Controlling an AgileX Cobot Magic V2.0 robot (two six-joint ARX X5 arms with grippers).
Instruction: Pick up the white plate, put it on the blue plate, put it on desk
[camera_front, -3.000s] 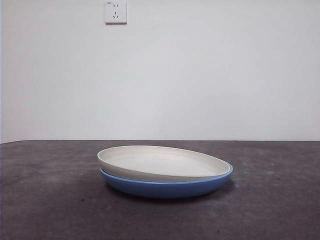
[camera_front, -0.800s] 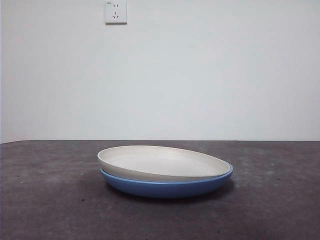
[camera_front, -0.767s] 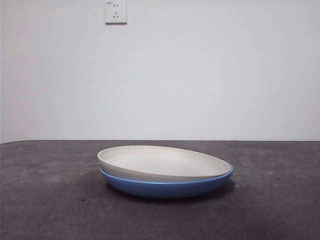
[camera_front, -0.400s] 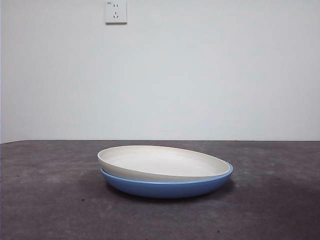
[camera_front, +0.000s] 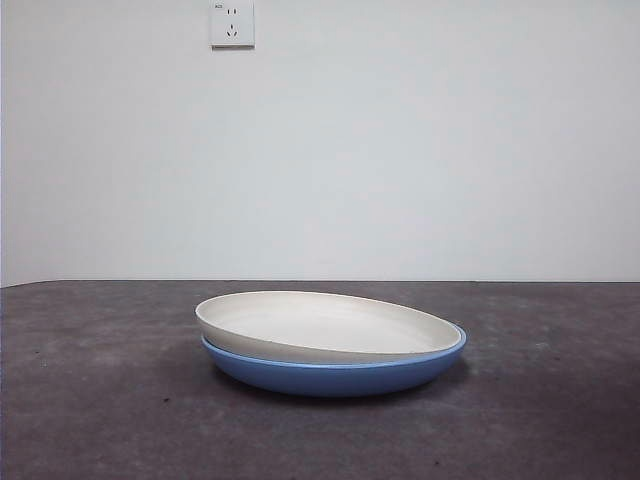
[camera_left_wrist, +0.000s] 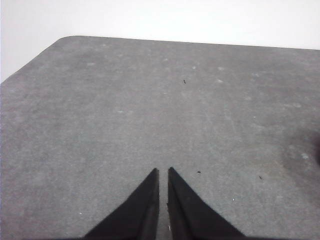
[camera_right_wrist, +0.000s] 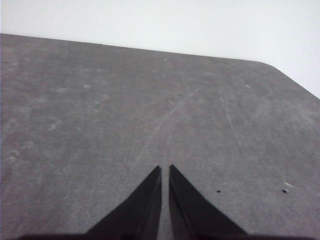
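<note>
The white plate (camera_front: 330, 326) lies on top of the blue plate (camera_front: 335, 375), and both rest on the desk (camera_front: 100, 400) near the middle of the front view. The white plate does not sit level. Its rim on the left of that view stands clear above the blue rim, while on the right it sinks down inside it, so that a thin blue edge shows past it there. The blue plate itself sits flat on the desk. On the pale wall (camera_front: 400, 150) behind, a white socket (camera_front: 232, 24) is fixed high up.

Held against the earlier front pictures, nothing has shifted: the two plates keep the same place and the same tilt, and no arm has come into that view.

The left gripper (camera_left_wrist: 163, 172) hangs over a bare stretch of desk (camera_left_wrist: 100, 100), its two black jaws drawn close with only a thin slit between the tips, and nothing held. A dark smudge shows at one edge of its wrist view, too dim to name; it may be only a shadow. The right gripper (camera_right_wrist: 165, 169) is likewise over bare desk (camera_right_wrist: 75, 100), jaws nearly together and gripping nothing. Neither wrist view shows a plate, so both grippers are apart from the stack.
</note>
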